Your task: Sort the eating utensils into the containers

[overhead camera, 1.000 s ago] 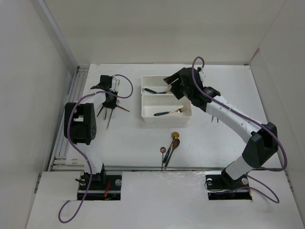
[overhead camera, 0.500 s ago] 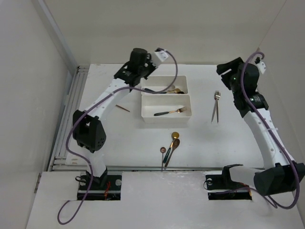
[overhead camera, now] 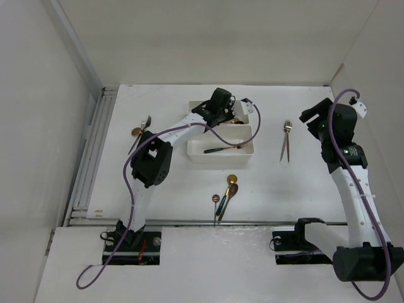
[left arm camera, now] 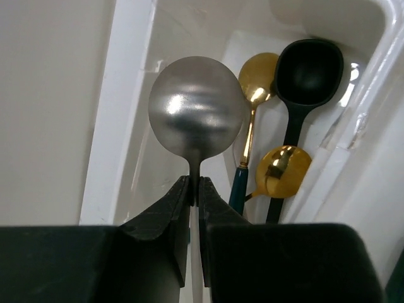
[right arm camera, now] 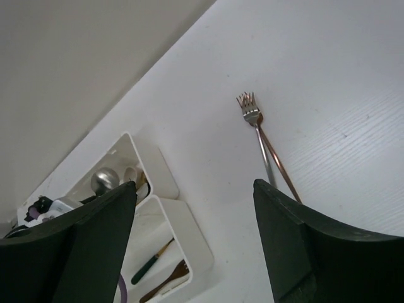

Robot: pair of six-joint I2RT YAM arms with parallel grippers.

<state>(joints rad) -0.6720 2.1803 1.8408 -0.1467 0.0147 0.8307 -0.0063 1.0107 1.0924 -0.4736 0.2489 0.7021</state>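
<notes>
My left gripper (left arm camera: 194, 186) is shut on the neck of a silver spoon (left arm camera: 197, 113) and holds it over the far white bin (left arm camera: 129, 76). In that bin lie two gold spoons (left arm camera: 259, 82) and a black spoon (left arm camera: 309, 63). From above, the left gripper (overhead camera: 230, 113) is over the far bin (overhead camera: 191, 110). The near bin (overhead camera: 221, 161) holds a green-handled gold fork (overhead camera: 224, 149). My right gripper (right arm camera: 194, 184) is open and empty above the table, right of two forks (right arm camera: 265, 139). The forks (overhead camera: 286, 142) lie right of the bins.
Several spoons (overhead camera: 227, 192) lie together in front of the near bin. A dark fork and a gold spoon (overhead camera: 140, 129) lie at the left of the table. The right arm (overhead camera: 344, 158) stands along the right side. White walls ring the table.
My left arm swung from the table's left side over to the far bin, carrying the silver spoon. My right arm pulled back from the bins to the right side.
</notes>
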